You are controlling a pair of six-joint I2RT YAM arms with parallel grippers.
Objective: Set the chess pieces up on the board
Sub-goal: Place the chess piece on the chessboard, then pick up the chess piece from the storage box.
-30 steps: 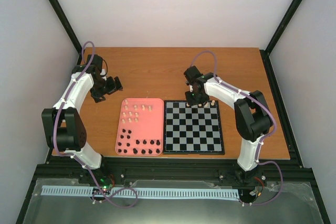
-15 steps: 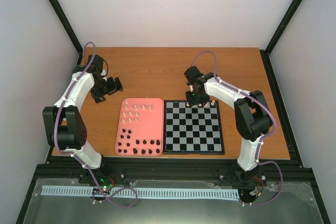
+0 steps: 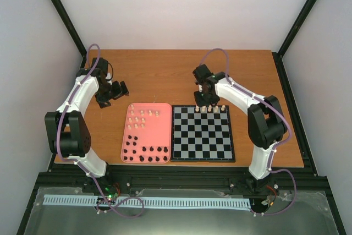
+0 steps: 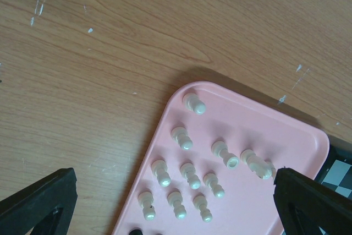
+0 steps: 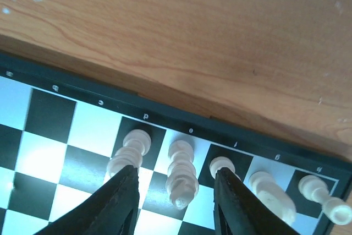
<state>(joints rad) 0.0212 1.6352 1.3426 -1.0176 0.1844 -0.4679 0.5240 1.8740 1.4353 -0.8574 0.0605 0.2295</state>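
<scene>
The board (image 3: 202,136) lies right of centre, with several cream chess pieces (image 3: 210,108) standing along its far row. My right gripper (image 3: 202,97) hovers over that row. In the right wrist view my right gripper (image 5: 175,170) is open, and its fingers (image 5: 124,202) straddle a tall cream piece (image 5: 181,177) on the e square without touching it. More cream pieces (image 3: 137,118) and the black pieces (image 3: 146,152) stand in the pink tray (image 3: 157,130). My left gripper (image 3: 117,89) is wide open and empty above the tray's far left corner (image 4: 286,152), over cream pieces (image 4: 187,174).
The tray touches the board's left side on a brown wooden table (image 3: 165,75). Black frame posts (image 3: 60,15) and pale walls close in the sides. The board's black rim (image 5: 165,111) carries file letters.
My right gripper has lifted and drawn back from the board's far row, uncovering the cream pieces there. The left arm has not moved.
</scene>
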